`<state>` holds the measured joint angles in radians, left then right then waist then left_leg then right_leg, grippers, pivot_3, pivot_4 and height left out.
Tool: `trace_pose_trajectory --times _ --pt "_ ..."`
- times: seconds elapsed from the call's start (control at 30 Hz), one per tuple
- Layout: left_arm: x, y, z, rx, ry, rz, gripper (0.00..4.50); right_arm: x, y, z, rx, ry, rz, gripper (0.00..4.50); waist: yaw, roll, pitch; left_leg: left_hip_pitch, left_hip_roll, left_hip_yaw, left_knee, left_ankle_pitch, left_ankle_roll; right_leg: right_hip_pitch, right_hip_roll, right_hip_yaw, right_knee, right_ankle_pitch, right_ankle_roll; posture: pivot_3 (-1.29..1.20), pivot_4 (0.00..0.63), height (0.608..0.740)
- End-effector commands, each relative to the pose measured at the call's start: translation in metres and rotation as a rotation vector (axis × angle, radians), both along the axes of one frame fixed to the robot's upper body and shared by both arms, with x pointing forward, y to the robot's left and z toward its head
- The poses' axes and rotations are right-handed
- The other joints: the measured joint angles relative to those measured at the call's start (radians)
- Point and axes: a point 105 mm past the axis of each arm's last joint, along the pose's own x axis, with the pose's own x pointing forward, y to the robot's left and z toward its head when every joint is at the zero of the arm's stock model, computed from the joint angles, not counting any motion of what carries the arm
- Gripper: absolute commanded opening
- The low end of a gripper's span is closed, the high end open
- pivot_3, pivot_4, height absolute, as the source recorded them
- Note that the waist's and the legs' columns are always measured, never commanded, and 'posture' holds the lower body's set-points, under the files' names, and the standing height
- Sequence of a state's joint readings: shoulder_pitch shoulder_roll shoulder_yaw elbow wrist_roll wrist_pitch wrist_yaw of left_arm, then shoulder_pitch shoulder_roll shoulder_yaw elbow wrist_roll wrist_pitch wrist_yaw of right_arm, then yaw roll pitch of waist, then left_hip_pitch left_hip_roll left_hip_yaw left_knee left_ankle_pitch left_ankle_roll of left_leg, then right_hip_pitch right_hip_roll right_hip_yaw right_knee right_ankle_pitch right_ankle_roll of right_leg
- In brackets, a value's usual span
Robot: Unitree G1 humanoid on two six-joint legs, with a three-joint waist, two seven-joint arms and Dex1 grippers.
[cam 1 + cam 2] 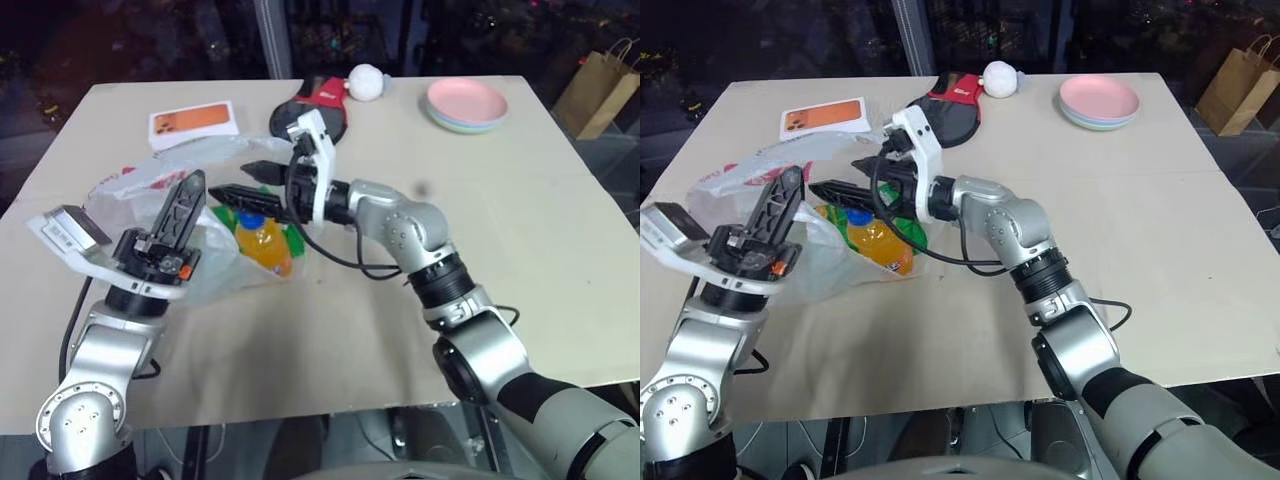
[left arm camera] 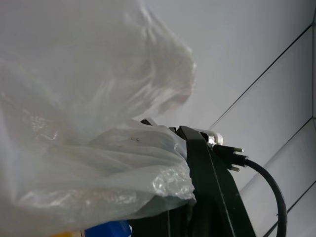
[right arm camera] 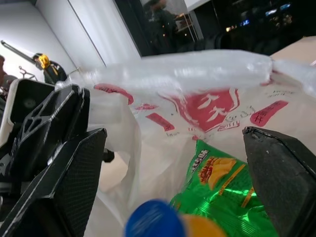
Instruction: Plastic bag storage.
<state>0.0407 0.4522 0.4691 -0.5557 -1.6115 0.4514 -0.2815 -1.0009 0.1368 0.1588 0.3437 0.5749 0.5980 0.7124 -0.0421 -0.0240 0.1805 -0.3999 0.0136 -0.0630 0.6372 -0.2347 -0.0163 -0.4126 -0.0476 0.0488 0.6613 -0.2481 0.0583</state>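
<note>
While the plastic bag [image 1: 150, 185] lies crumpled on the left part of the table [image 1: 400, 330], its near edge is lifted by the left gripper [image 1: 186, 205], whose black fingers are pressed together on a fold of the thin white film; the left wrist view shows that film bunched against the closed fingers. Red lettering shows on the bag's far wall in the right wrist view. Inside its mouth sit an orange drink bottle [image 1: 265, 245] with a blue cap and a shiny green snack packet [image 3: 222, 197], both lying just right of the pinched edge.

Reaching in from the right, the right gripper [image 1: 240, 183] points left over the bag's opening with its jaws spread wide and nothing between them; one finger is above the bottle, the other farther back over the film.

Farther back on the table lie an orange and white box [image 1: 192, 123], a red and black paddle [image 1: 315, 100], a white ball [image 1: 366, 82] touching its far side, and a stack of pastel plates [image 1: 466, 104] at the far right. A brown paper bag [image 1: 600, 90] stands beyond the table's right corner.
</note>
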Motion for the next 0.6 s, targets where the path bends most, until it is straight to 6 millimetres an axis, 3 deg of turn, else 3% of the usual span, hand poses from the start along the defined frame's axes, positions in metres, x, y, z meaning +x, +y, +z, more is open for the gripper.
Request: trace_pose_trajectory --times 0.03,0.23,0.33,0.43,0.53,0.6 --pt "-0.002 0.001 0.006 0.003 -0.032 0.005 0.00 -0.017 -0.014 0.030 0.130 -0.056 0.072 4.46 0.001 0.000 0.000 0.000 0.000 0.000 0.000 0.000 0.000 0.000 0.000 0.000 0.000 0.000 0.000 0.00 0.150 0.740" --pt "-0.001 0.000 0.005 0.004 -0.025 0.000 0.00 -0.018 -0.058 0.047 0.186 -0.054 0.140 4.46 0.003 0.000 0.000 0.000 0.000 0.000 0.000 0.000 0.000 0.001 0.000 0.000 0.000 0.000 0.000 0.00 0.150 0.740" --pt "-0.001 -0.002 0.004 0.003 -0.023 -0.009 0.00 0.001 -0.084 0.057 0.242 -0.038 0.060 4.46 0.003 0.000 0.000 0.000 0.000 0.000 0.000 0.000 0.000 0.001 0.000 -0.001 0.000 0.000 0.000 0.00 0.150 0.740" --pt "0.000 -0.003 0.004 0.006 -0.021 -0.016 0.00 0.031 -0.093 0.035 0.115 -0.069 -0.122 4.46 -0.001 0.000 0.000 0.000 0.000 0.000 0.000 0.000 0.000 0.001 0.000 0.000 0.000 0.000 0.000 0.00 0.150 0.740" --pt "0.000 -0.003 0.003 0.006 -0.018 -0.017 0.00 0.036 -0.084 -0.007 -0.088 -0.123 -0.162 4.46 -0.002 0.000 0.000 0.001 0.000 0.001 0.000 0.000 0.000 0.001 0.000 0.001 0.000 0.000 0.000 0.00 0.150 0.740" --pt "0.000 -0.003 0.003 0.008 -0.016 -0.021 0.00 0.035 -0.077 -0.023 -0.143 -0.126 -0.162 4.46 -0.005 0.000 0.000 0.001 0.000 0.002 0.000 0.000 0.000 0.000 0.000 0.002 0.000 0.000 0.000 0.00 0.150 0.740"
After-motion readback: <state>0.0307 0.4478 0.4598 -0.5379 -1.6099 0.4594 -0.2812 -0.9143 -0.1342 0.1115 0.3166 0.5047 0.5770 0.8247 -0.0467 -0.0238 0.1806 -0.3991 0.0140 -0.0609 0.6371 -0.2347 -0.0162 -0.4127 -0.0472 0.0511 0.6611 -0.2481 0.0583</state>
